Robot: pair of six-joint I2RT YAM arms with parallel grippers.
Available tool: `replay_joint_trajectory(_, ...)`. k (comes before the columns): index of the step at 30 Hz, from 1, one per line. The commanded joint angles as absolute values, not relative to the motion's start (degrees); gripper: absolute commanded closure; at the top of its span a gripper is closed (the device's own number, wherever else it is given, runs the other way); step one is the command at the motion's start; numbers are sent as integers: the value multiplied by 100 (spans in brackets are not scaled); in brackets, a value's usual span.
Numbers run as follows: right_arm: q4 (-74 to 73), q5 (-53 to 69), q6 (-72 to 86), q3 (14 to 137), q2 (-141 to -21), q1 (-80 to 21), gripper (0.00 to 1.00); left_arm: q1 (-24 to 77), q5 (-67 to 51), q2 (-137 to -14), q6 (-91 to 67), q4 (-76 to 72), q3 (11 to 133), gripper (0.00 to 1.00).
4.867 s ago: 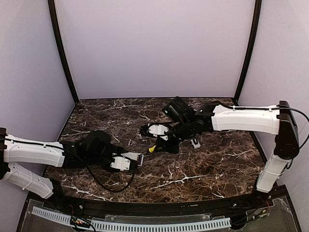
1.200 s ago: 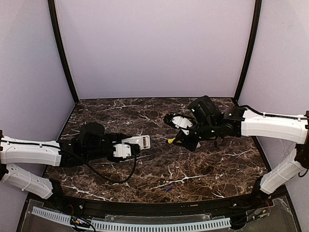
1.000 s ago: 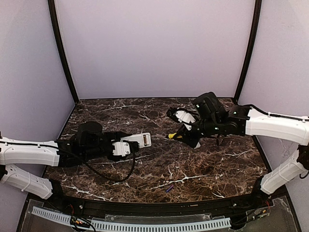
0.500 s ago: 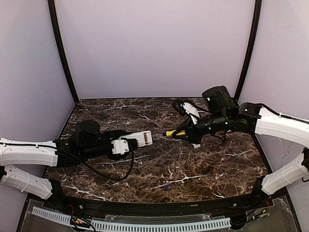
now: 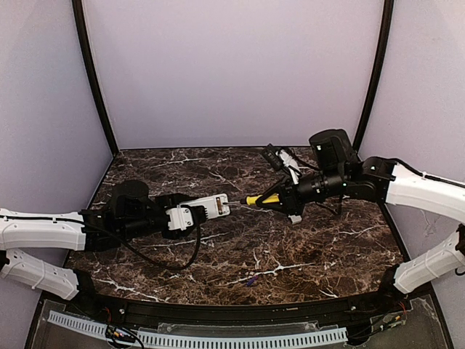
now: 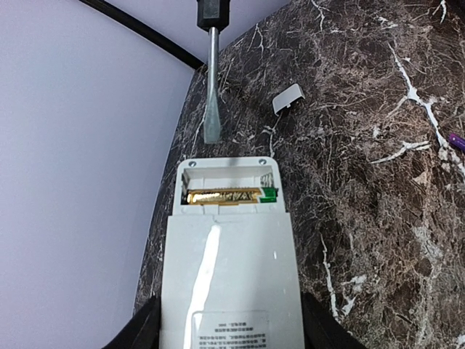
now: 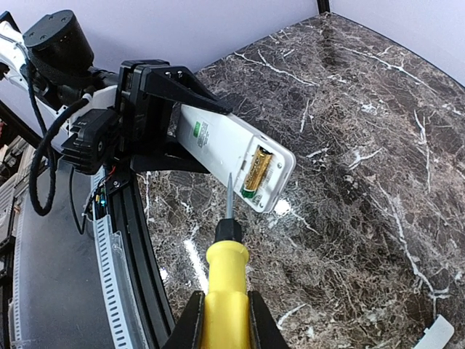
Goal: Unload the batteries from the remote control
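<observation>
My left gripper [image 5: 190, 216] is shut on the white remote control [image 5: 209, 209] and holds it above the table, back side up. Its battery bay is uncovered at the far end, and one gold battery with a green end [image 6: 225, 196] lies in it. A second, purplish battery [image 5: 251, 280] lies loose on the marble near the front edge. My right gripper [image 7: 225, 320] is shut on a yellow-handled screwdriver [image 7: 227, 265]. The screwdriver's metal tip [image 7: 229, 196] points at the bay and stops just short of the remote control [image 7: 232, 156].
The small white battery cover [image 5: 294, 217] lies on the marble table [image 5: 327, 247] under the right arm; it also shows as the cover [image 6: 288, 98] beyond the remote. The left arm's black cable [image 5: 171, 258] loops over the table.
The right gripper has swung the screwdriver round so its tip points left at the remote. The left gripper has carried the remote a little right and up. The loose battery has come onto the marble near the front edge.
</observation>
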State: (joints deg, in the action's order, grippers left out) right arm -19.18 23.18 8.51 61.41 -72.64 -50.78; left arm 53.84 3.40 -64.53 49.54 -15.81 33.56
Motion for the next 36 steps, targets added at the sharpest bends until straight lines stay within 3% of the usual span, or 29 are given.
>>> replay_joint_trajectory(1, -1512, 2537, 1174, 5994, -7266, -4993, 100, 5339, 221, -6269, 4829, -1827, 3342, 100)
replay_joint_trajectory(36, -1434, 2772, 1647, 6089, -7891, -4825, 100, 5343, 141, -6253, 4875, -1836, 3309, 100)
